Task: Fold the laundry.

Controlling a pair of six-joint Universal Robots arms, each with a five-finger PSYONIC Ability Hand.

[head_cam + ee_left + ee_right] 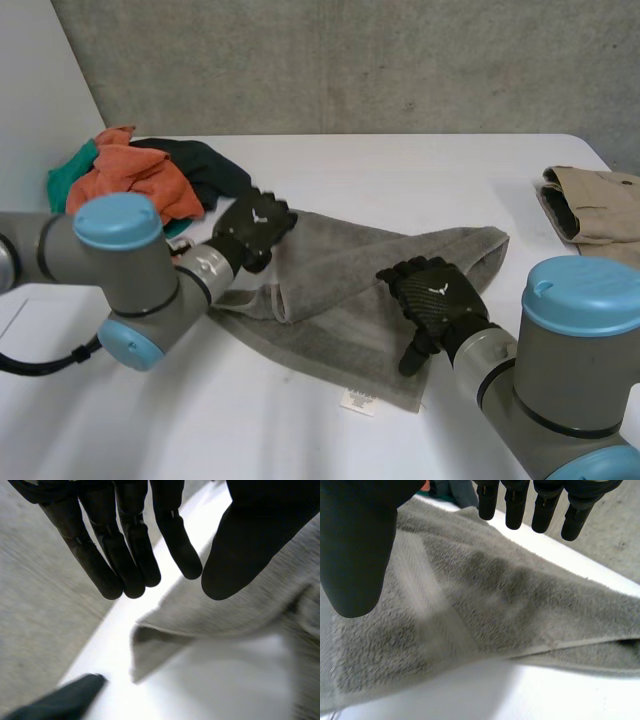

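A grey towel lies partly folded in the middle of the white table, its left part doubled over and a white label at its near edge. My left hand is at the towel's far left edge. In the left wrist view its fingers are fairly straight and the index fingertip nearly meets the thumb tip, with the towel's edge below them and no cloth between. My right hand hovers over the towel's right half. Its fingers and thumb are spread wide above the towel, holding nothing.
A pile of orange, teal and dark green clothes sits at the table's far left, just behind my left hand; a dark piece of it lies by the towel's corner. A folded beige garment lies at the right edge.
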